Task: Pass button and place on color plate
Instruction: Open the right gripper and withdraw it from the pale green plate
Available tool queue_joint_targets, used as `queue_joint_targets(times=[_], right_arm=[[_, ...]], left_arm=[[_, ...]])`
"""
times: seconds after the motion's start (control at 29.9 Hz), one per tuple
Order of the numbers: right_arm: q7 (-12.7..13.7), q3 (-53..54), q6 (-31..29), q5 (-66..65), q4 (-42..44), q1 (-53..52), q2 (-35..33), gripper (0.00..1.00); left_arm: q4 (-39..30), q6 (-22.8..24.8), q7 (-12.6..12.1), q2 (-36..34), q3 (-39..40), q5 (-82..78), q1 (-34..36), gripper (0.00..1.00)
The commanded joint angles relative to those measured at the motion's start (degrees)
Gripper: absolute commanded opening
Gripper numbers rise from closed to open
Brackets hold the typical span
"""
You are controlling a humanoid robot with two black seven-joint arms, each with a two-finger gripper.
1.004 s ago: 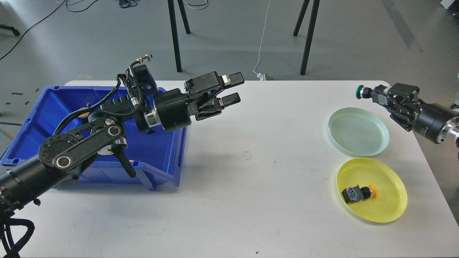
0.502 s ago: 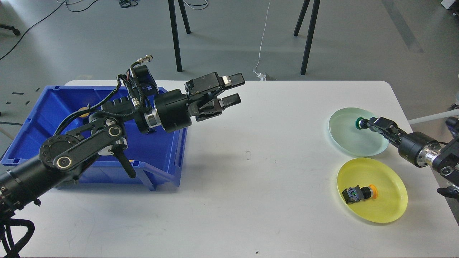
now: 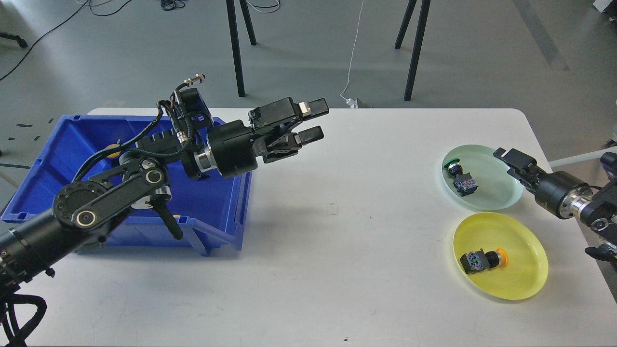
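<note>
Green button (image 3: 459,174) | in green plate (image 3: 501,200) | apart from right gripper (image 3: 512,158)

So off to my left there's a big blue bin (image 3: 58,159) sitting on the white table (image 3: 337,270), its near corner lip sticking out toward the middle. Something small and yellowish (image 3: 113,153) sits inside near the back wall, can't tell what. Behind the table it's grey floor (image 3: 482,53), with two pairs of black stand legs (image 3: 235,48) (image 3: 413,48), a thin white cable (image 3: 354,48) hanging between them, and black cables (image 3: 43,33) at top left.
</note>
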State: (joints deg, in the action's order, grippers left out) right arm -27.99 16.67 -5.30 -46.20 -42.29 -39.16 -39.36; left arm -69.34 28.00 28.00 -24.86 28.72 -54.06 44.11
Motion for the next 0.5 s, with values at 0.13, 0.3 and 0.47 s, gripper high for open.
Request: queue_joint_targets(times=[0.13,0.3,0.47], right_arm=[[-0.01,20.84,-11.83,21.55,-27.46,0.84,-8.01,0.99],[-0.01,26.12,-11.66,36.87,-37.16,0.84,-3.10,0.99],[-0.01,27.98,-11.31,38.37,-35.85,1.19,2.27,0.99]], left_arm=[[1.14,0.00,0.00,-2.46,13.10,15.90,-7.45,0.99],[1.32,0.00,0.00,-3.88,20.57,23.11,-10.96,0.99],[1.14,0.00,0.00,-3.79,27.17,27.79,-15.80,0.99]])
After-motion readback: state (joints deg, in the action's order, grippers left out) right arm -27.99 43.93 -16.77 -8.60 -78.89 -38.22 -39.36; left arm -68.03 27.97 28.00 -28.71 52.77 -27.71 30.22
